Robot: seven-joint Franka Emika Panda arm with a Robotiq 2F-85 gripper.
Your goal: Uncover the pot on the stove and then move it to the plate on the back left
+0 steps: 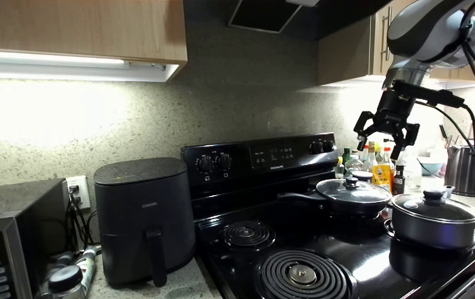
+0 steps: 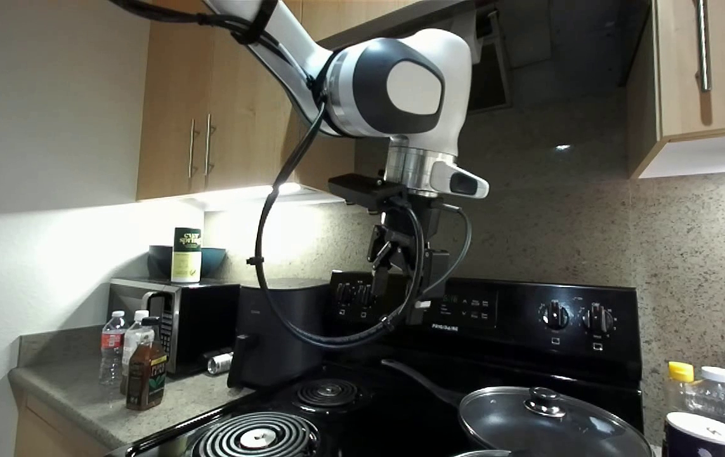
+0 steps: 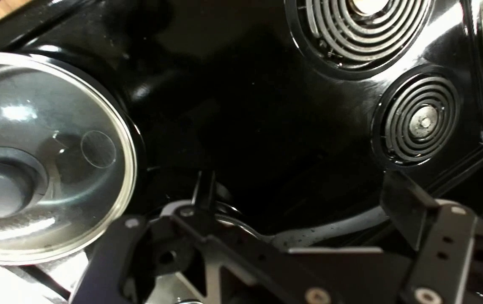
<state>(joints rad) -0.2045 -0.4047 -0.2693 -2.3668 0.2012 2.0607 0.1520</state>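
The dark grey pot (image 1: 432, 228) stands at the front right of the glossy black stove (image 1: 366, 259) in an exterior view. Its glass lid (image 1: 412, 203) with a dark knob (image 1: 432, 195) sits on it. The lid (image 3: 76, 169) fills the left of the wrist view; the pot's sides are hidden there. The plate, a small coil burner (image 1: 249, 234), is bare at the back left; it also shows in the wrist view (image 3: 423, 120) and an exterior view (image 2: 328, 393). My gripper (image 1: 378, 148) is open and empty, high above the back of the stove; its fingers (image 3: 304, 194) are wide apart.
A shallow lidded pan (image 1: 353, 205) sits on the back right burner, its handle (image 3: 334, 228) pointing toward the small burner. A larger coil burner (image 1: 303, 274) is at front left. A black air fryer (image 1: 143, 224) stands left, bottles (image 1: 370, 162) and a kettle (image 1: 466, 170) right. A hood (image 1: 262, 16) hangs above.
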